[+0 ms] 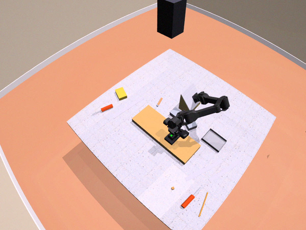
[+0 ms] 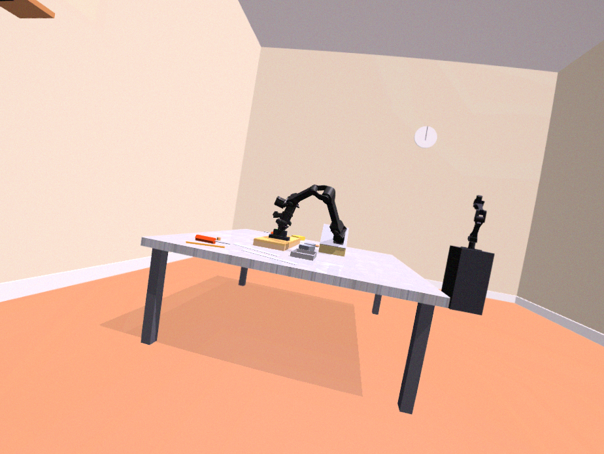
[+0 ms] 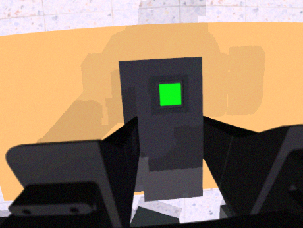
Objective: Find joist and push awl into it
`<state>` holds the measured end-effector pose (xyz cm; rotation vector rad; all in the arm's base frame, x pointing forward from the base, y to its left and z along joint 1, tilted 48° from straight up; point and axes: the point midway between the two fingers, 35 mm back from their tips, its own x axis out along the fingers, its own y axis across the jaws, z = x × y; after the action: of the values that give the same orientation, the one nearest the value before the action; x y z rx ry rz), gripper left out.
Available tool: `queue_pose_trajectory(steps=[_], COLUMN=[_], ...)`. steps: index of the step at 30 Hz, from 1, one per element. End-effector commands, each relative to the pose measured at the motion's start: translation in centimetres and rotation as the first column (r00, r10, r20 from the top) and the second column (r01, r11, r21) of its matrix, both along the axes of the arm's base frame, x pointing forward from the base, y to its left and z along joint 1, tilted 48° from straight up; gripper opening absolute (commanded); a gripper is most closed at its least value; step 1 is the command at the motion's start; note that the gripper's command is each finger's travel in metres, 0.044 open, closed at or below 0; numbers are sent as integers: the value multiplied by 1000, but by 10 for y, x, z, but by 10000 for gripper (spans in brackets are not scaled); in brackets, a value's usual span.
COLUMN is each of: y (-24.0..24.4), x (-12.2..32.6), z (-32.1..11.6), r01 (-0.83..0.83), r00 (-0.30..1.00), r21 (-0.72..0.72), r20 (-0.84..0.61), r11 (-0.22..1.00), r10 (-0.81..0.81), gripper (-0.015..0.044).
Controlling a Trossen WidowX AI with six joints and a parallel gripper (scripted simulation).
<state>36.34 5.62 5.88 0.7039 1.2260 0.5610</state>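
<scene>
My gripper (image 1: 175, 132) (image 2: 280, 229) (image 3: 164, 119) is shut on the black stud finder (image 1: 170, 140) (image 2: 279, 235) (image 3: 145, 70), one finger on each side of it. The stud finder is low over the orange-yellow panel (image 1: 148, 116) (image 3: 29, 69), right of its middle in the top view; I cannot tell if it touches. Its square light is bright green. The shallow dark-rimmed tray (image 1: 214, 140) stands empty to the right of the panel. An orange-handled tool (image 1: 159, 101) lies behind the panel. Red-handled tools (image 1: 106, 107) (image 1: 187, 201) with thin shafts lie left and front right. I cannot tell which is the awl. The joist is hidden.
A yellow block (image 1: 121, 92) is at the back left. A wedge-shaped stand (image 1: 182, 103) and grey blocks (image 1: 174, 112) (image 1: 191, 126) are behind the panel, near the arm. A pencil-like orange stick (image 1: 203, 204) and a small orange cube (image 1: 172, 188) are at the front.
</scene>
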Motion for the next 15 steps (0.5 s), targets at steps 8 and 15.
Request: queue_pose_trajectory(steps=[8,15], y=[-16,-25], x=[-1,-1], z=[-19,-29], r01=[0,0], r00=[1000,1000], r21=[-1,-1], r20=[-2,-2], r11=[1000,1000], r10=[0,0], gripper=[0,0])
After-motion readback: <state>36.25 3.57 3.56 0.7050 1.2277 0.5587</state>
